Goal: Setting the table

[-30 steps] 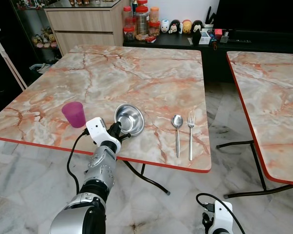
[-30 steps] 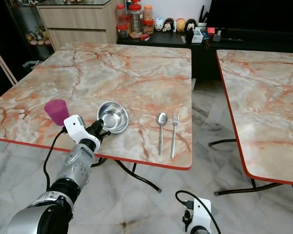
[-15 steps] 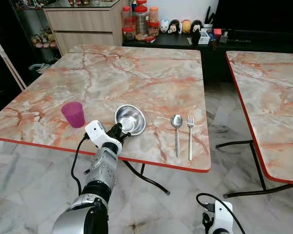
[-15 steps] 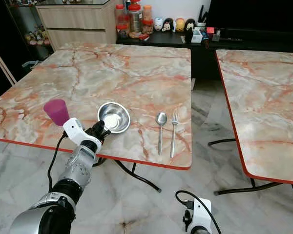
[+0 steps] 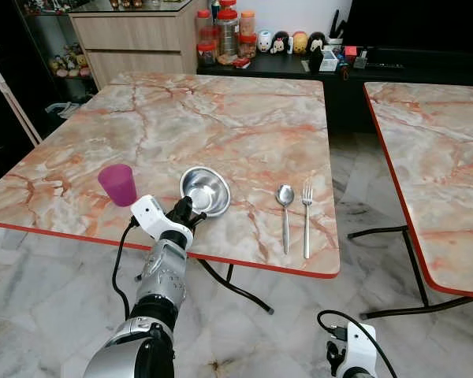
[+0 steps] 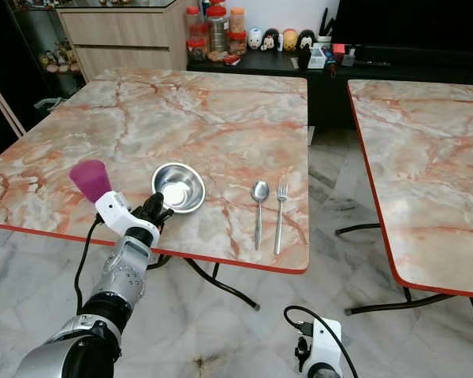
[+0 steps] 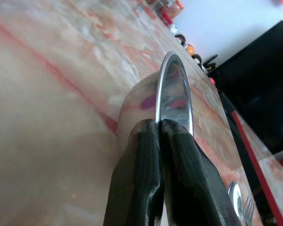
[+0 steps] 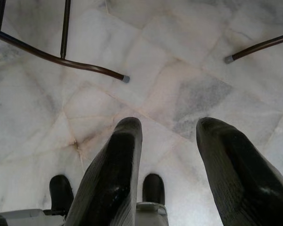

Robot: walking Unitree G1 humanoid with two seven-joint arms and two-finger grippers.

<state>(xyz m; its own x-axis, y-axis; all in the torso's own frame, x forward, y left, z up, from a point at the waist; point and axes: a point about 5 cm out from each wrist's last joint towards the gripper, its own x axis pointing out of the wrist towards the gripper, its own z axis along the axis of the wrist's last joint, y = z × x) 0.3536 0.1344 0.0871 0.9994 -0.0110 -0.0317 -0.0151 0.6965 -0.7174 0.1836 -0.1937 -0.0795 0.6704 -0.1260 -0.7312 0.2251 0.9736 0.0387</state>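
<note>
Left gripper (image 5: 186, 211): fingers pinched on the near rim of the round stainless-steel bowl (image 5: 205, 190), which has slid slightly left toward the purple plastic cup (image 5: 117, 184) beyond its wrist. Steel spoon (image 5: 285, 214) and fork (image 5: 307, 219) lie well right. Placement apparently ongoing. Right gripper (image 8: 167, 165): fingers spread, idle over floor.

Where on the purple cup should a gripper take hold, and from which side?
Grip the purple cup across its side wall, coming in level from the table's near edge. It stands upright, mouth up, apart from the bowl that the left gripper pinches by the rim.
</note>
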